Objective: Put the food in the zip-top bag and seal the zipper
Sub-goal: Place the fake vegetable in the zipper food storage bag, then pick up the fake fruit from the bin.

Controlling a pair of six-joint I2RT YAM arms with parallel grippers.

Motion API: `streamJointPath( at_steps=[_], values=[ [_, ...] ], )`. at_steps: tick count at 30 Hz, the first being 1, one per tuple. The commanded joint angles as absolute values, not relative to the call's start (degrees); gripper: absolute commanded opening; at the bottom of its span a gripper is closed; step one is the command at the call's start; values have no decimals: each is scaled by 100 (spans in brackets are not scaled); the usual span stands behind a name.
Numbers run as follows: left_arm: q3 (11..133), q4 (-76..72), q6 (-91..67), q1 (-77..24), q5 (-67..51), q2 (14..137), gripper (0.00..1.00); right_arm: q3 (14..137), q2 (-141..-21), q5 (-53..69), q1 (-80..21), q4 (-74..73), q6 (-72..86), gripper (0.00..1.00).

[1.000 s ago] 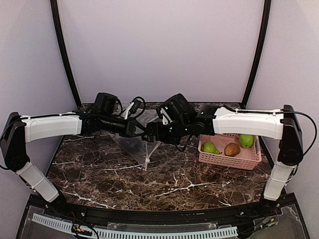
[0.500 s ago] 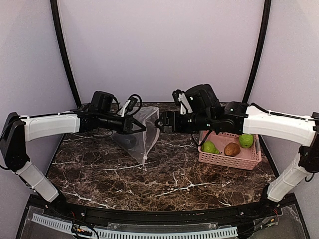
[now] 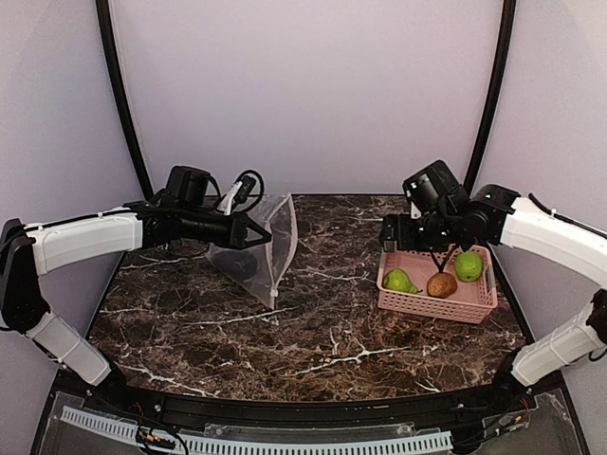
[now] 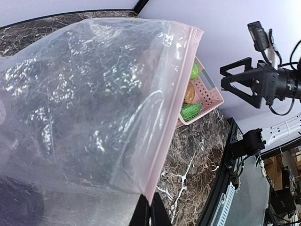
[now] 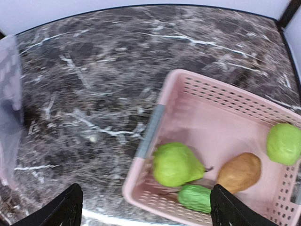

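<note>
My left gripper (image 3: 252, 235) is shut on the pink zipper strip (image 4: 171, 108) of the clear zip-top bag (image 3: 269, 243) and holds it up off the table at the back left; its fingertips (image 4: 141, 214) pinch the strip above its lower end. A dark shape (image 3: 245, 266) lies inside the bag. My right gripper (image 3: 391, 231) is open and empty above the left end of the pink basket (image 3: 474, 308). In the basket lie a green pear (image 5: 175, 164), a brown potato-like lump (image 5: 240, 172), a round green fruit (image 5: 283, 142) and a green cucumber-like piece (image 5: 196, 197).
The pink basket (image 5: 155, 117) stands at the right on the dark marble table (image 3: 322, 332). Black frame posts (image 3: 119, 95) rise at both back corners. The bag's edge (image 5: 7, 94) shows at the far left of the right wrist view.
My right arm has pulled away from the bag's mouth and swung right to above the basket. My left gripper has kept its hold and drawn the bag slightly left.
</note>
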State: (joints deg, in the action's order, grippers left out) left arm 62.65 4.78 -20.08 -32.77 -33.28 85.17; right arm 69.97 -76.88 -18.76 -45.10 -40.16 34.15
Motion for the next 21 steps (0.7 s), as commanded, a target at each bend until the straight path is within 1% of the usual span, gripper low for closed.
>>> streamJointPath(
  at_steps=[1, 9, 18, 21],
  values=[
    [6406, 703, -1843, -3261, -3180, 8309, 1, 6552, -7388, -2101, -3571, -4504, 3262, 91],
    [6401, 723, -1795, -3256, -3112, 8279, 1, 6061, -7764, -2132, -1895, -4169, 2780, 93],
    [6395, 703, -1834, -3261, -3158, 8298, 1, 5715, -8097, -1906, -1004, -3705, 2487, 91],
    [6387, 681, -1845, -3261, -3175, 8290, 1, 5623, -8239, -1739, -839, -3495, 2361, 88]
  ],
)
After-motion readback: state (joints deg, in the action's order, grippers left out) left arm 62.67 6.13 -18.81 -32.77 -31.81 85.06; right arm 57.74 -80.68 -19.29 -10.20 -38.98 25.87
